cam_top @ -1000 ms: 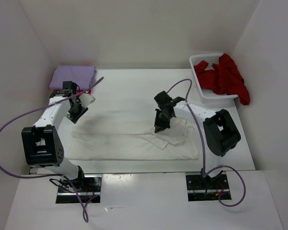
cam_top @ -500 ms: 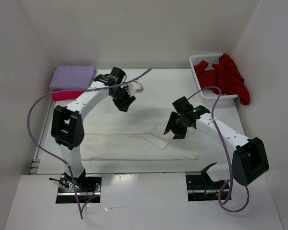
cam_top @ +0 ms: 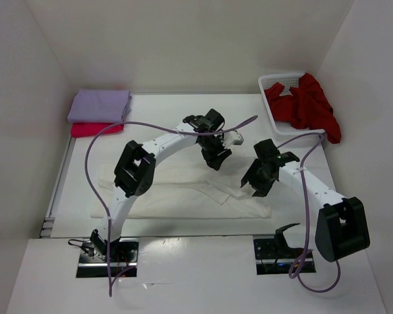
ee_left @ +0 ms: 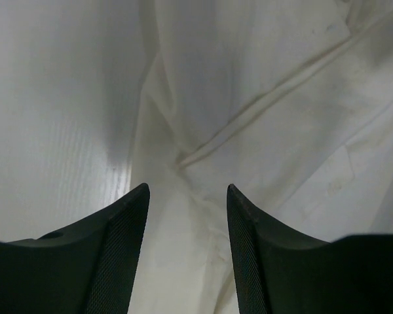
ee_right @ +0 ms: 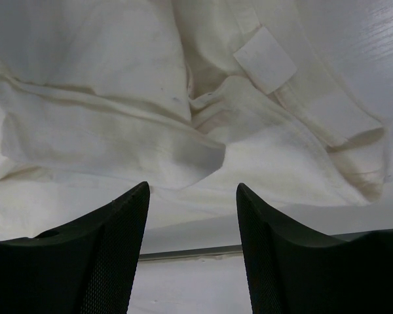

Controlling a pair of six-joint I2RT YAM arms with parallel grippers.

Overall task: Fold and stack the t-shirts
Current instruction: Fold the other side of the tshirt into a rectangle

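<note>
A cream white t-shirt (cam_top: 177,199) lies spread in a long band across the near half of the table, with a folded flap at its right end. My left gripper (cam_top: 215,157) hangs over the shirt's upper middle; its jaws stand open and empty above a seam of the cloth (ee_left: 262,98). My right gripper (cam_top: 257,183) hovers open over the rumpled right end (ee_right: 118,98), holding nothing. A folded lavender t-shirt (cam_top: 99,104) rests on a folded magenta-pink one (cam_top: 92,129) at the far left. A dark red t-shirt (cam_top: 311,104) hangs over the basket's rim.
The white lattice basket (cam_top: 275,83) stands at the far right corner against the wall. White walls close in the table on three sides. The table's near edge (ee_right: 203,248) runs just below the shirt's right end.
My left arm swung from the far left side to the table's middle. My right gripper opened, letting go of the cream shirt, and moved right and toward the near edge.
</note>
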